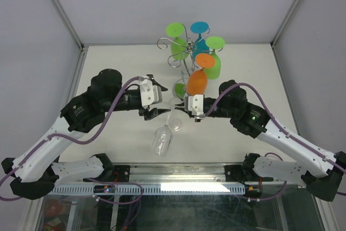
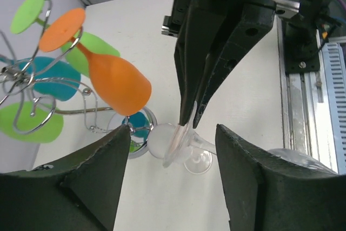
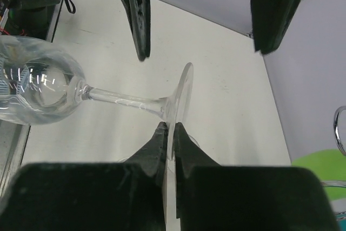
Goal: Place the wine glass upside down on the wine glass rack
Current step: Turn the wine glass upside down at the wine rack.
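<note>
A clear wine glass (image 1: 162, 140) is held on its side above the table, bowl toward the near edge. My right gripper (image 1: 178, 110) is shut on the rim of its foot (image 3: 181, 93); the stem (image 3: 124, 100) and bowl (image 3: 38, 87) stretch left in the right wrist view. My left gripper (image 1: 165, 104) is open and empty, its fingers (image 3: 136, 9) standing either side of the foot without touching it. The chrome wine glass rack (image 1: 184, 52) stands behind, with green, blue and orange glasses (image 1: 197, 81) hanging upside down on it.
The rack's round base (image 2: 138, 133) sits close behind the held foot. The orange glass (image 2: 116, 82) hangs just left of my right gripper (image 2: 189, 123) in the left wrist view. A metal rail (image 1: 178, 174) runs along the near table edge. Enclosure walls stand on both sides.
</note>
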Tool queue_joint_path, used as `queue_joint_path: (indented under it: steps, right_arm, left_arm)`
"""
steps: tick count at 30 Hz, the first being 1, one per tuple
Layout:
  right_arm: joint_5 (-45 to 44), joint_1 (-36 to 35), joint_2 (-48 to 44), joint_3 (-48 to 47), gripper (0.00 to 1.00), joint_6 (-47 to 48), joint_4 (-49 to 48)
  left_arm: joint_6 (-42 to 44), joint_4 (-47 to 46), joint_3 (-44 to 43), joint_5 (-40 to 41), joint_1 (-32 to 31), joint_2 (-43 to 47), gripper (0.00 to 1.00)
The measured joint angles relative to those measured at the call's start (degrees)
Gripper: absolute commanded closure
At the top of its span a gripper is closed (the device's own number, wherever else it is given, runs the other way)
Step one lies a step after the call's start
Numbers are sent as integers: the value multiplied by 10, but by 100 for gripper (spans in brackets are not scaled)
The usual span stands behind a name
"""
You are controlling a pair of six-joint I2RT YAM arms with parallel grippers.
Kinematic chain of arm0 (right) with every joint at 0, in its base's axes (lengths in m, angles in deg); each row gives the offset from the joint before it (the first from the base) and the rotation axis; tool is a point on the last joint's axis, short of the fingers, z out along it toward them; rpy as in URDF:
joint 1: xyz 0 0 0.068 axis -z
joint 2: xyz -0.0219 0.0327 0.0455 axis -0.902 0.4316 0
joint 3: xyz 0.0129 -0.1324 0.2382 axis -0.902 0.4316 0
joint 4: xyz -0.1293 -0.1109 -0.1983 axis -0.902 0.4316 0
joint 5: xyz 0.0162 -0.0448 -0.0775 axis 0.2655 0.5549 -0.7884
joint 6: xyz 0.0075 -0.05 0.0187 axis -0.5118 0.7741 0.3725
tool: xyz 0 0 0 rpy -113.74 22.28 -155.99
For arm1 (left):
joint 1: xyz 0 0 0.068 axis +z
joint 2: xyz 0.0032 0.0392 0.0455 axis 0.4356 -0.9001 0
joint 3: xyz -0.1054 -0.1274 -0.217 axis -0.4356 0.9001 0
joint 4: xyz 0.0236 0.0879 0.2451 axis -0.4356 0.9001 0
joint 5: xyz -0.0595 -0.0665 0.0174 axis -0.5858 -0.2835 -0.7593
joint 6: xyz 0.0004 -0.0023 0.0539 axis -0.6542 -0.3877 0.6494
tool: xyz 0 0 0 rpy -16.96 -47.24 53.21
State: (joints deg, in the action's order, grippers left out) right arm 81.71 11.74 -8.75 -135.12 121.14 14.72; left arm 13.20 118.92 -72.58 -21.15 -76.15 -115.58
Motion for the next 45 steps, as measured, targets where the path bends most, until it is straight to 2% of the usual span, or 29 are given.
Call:
queue_joint_path:
  steps: [2,8,12,17,22,29,37,45]
  right_arm:
    - [-9,-2,3,0,100,4,-2]
    - [-70,-16,19,0,100,37,-54]
    - [-110,-22,35,6,100,78,-125]
    - [-136,-29,45,28,100,106,-224]
    - [-144,-41,49,42,100,115,-295]
    - [-146,-57,43,67,100,119,-332]
    - [-146,-63,33,78,100,121,-332]
    - [-147,-64,21,78,100,121,-332]
  left_arm:
    - [-25,-30,24,24,0,31,24]
    - [-116,-116,90,108,0,114,20]
    - [-175,-161,139,161,0,160,29]
    - [-216,-183,159,189,0,176,40]
    - [-234,-191,158,197,0,141,45]
    - [-244,-178,156,204,0,81,63]
    - [-244,-164,137,202,0,74,59]
    - [-244,-140,135,198,0,73,66]
